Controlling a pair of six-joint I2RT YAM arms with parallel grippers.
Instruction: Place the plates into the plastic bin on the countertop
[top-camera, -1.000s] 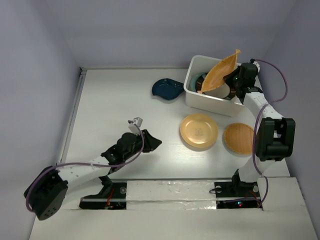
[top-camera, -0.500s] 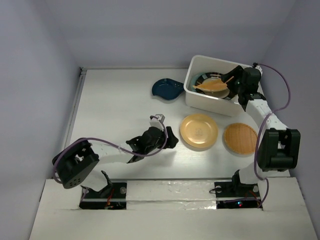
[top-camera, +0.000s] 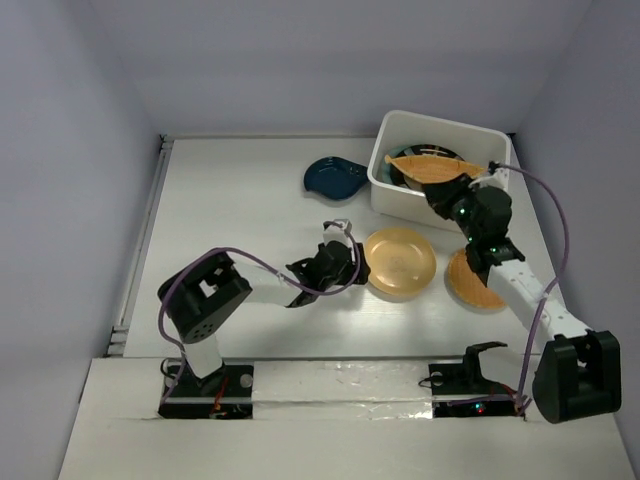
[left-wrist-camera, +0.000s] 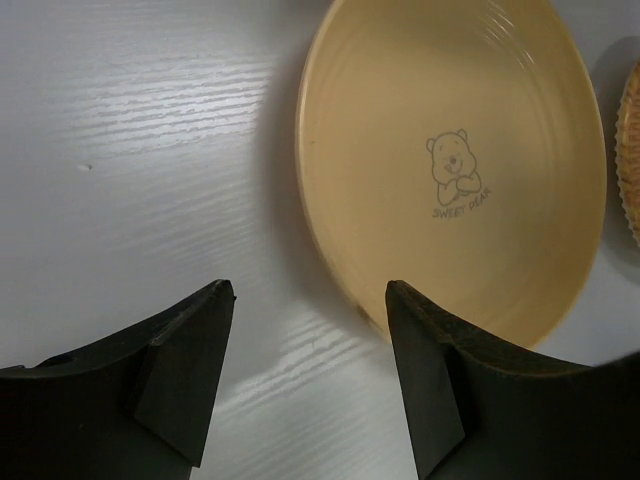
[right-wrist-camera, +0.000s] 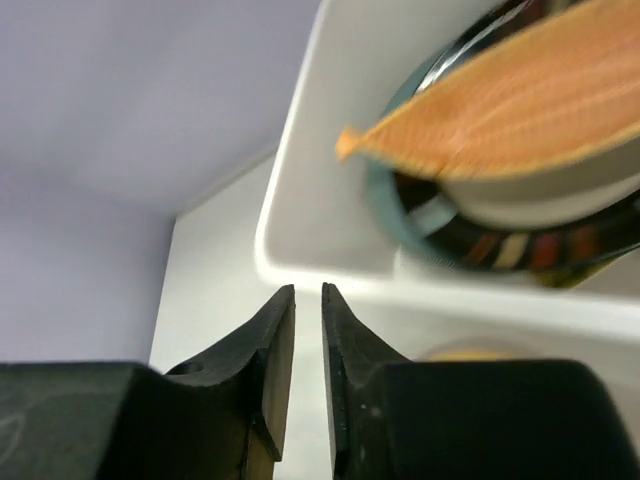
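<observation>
Hovering at centre frame, the left gripper (top-camera: 348, 262) holds its jaws wide and empty beside the left edge of the plain plate (top-camera: 402, 262). The right gripper (top-camera: 441, 193), jaws all but closed on nothing, sits at the lower wall of the bin (top-camera: 440, 118), upper right, where the leaf plate (top-camera: 432, 167) tops other dishes (right-wrist-camera: 520, 245). Navy plate (top-camera: 335, 178) and woven plate (top-camera: 462, 280) lie on the countertop (top-camera: 230, 200).

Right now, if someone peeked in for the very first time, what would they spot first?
Probably the round orange plate with a little cartoon bear on it, lying in the middle of the table, with the left claw open right beside its rim. Then the white bin at the back right, where an orange leaf-shaped plate rests on top of other dishes.
</observation>
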